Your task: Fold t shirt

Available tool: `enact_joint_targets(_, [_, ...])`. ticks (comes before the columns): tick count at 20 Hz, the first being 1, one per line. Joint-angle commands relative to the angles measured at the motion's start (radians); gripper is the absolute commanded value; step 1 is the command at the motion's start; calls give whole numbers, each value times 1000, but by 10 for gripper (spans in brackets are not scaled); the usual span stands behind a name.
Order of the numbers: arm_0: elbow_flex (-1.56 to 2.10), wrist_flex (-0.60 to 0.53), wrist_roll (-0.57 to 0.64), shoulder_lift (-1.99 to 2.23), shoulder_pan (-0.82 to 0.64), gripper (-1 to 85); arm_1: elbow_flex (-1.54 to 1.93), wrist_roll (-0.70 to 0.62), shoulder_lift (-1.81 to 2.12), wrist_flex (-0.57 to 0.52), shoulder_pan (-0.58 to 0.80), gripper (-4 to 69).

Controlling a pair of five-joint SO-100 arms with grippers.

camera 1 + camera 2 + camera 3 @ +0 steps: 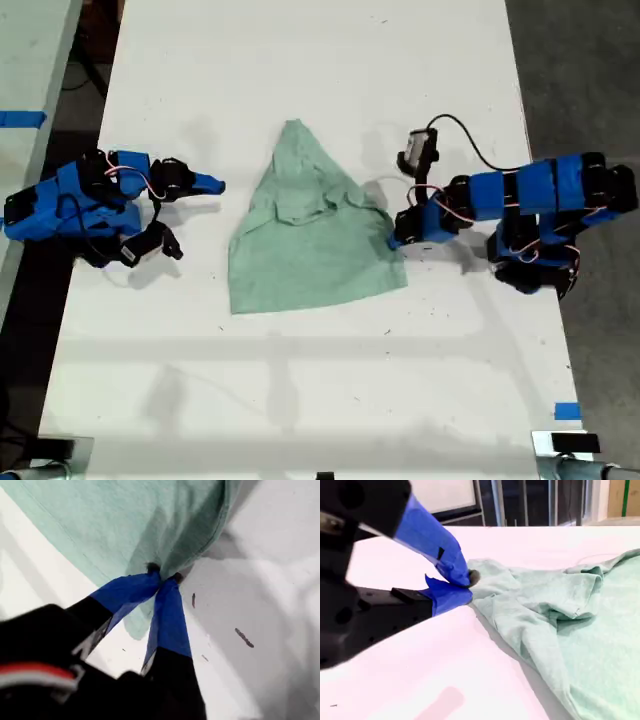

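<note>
My first gripper (164,576) has its blue jaws pressed together on a fold of the t shirt (125,520), right at its hem edge. The cloth bunches into a small peak where the tips bite. That looks like a grip taken to carry this side across, so I judge the fold is only starting. In the exterior view this gripper (392,238) sits at about 3 o'clock of the t shirt (310,240), low against the white table (300,380), with its arm reaching in from farther out at 3 o'clock.

My second gripper (465,586) has its tips closed against each other. In its own view the mint cloth (580,630) seems to begin right behind them. The exterior view shows bare table between this gripper (218,185) and the shirt's edge, so it holds nothing. It lies at about 9 o'clock of the garment and points toward it, probably waiting to pin or take the near side.

The shirt lies mid-table, roughly triangular, with its point at 12 o'clock and its wide hem at 6 o'clock. A rumpled fold (310,205) is bunched near its middle. With only one edge held, pulling could drag the whole garment rather than fold it.
</note>
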Motion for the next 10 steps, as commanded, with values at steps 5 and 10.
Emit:
enact_joint_targets(5, [38,-15,8,6,-11,-3,-293,-123,-29,-114,-55,-1])
enact_joint_targets(10, [38,-15,8,6,-11,-3,-713,-190,-442,-147,-123,-1])
